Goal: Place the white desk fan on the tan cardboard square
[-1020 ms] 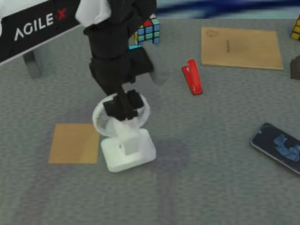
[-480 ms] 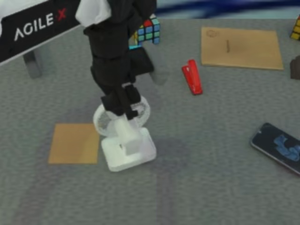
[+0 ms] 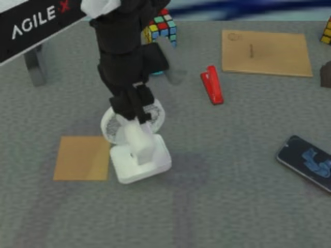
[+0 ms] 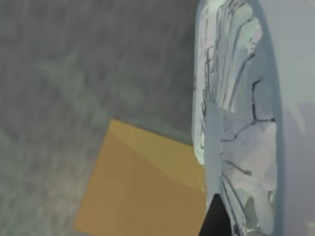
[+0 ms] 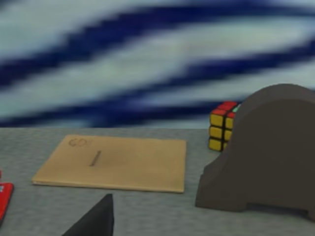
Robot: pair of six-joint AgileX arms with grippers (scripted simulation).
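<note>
The white desk fan (image 3: 140,161) stands just right of the tan cardboard square (image 3: 81,158), its base edge meeting the square's right edge in the top view. My left gripper (image 3: 133,107) comes down from above and is shut on the fan's head, behind the round grille. The left wrist view shows the grille (image 4: 236,98) close up beside the tan cardboard square (image 4: 142,191), with one dark fingertip (image 4: 216,221) against the grille. My right arm is outside the top view. Its wrist view shows only one dark fingertip (image 5: 96,219) above the table.
At the back right lie a larger pale tan rectangle (image 3: 266,52), a red stapler (image 3: 212,85), a colour cube (image 3: 326,31) and a dark brown block (image 3: 326,75). A phone (image 3: 305,161) lies at the right. Another colour cube (image 3: 161,28) sits behind the left arm, near the AgileX sign (image 3: 36,23).
The left gripper and the fan have shifted a little toward the back left, bringing the base closer to the cardboard square. The fan looks slightly tilted now.
</note>
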